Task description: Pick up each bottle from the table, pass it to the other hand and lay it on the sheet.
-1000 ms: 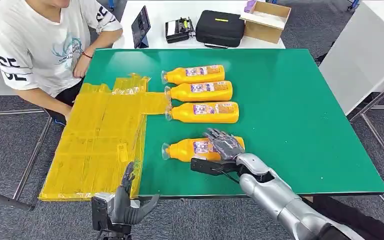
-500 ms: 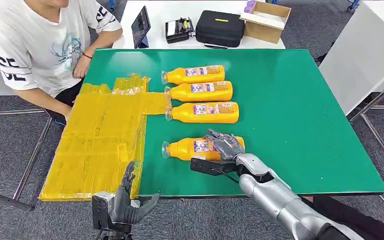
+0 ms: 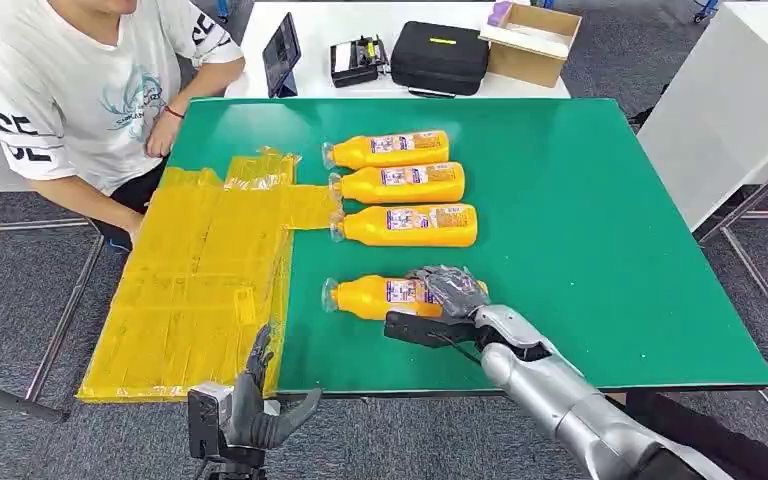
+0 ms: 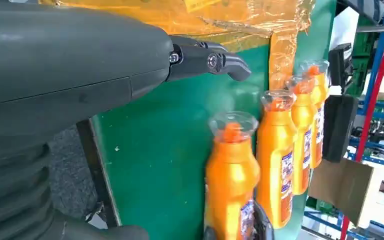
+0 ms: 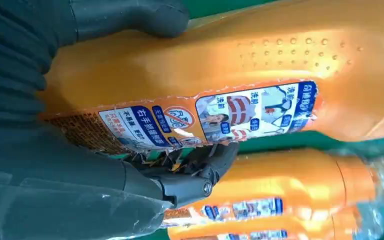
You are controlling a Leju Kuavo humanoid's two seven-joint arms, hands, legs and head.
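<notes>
Several orange bottles lie on the green table (image 3: 580, 220). My right hand (image 3: 447, 292) grips the nearest bottle (image 3: 370, 297) at its base end, fingers curled over its top. In the right wrist view the thumb and fingers (image 5: 195, 175) wrap the labelled bottle (image 5: 205, 75) from both sides. Three more bottles (image 3: 400, 183) lie in a row farther back. The yellow sheet (image 3: 200, 280) covers the table's left part. My left hand (image 3: 255, 405) is held open at the table's near edge, left of the held bottle (image 4: 230, 175), with its fingers (image 4: 205, 57) spread.
A person in a white shirt (image 3: 80, 90) sits at the far left corner, beside the sheet. Behind the green table stand a tablet (image 3: 282, 52), a black case (image 3: 440, 55) and a cardboard box (image 3: 530, 40). A white table (image 3: 730, 100) is at the right.
My right hand's fingers have curled down around the nearest bottle, which has shifted slightly. The left hand has barely moved.
</notes>
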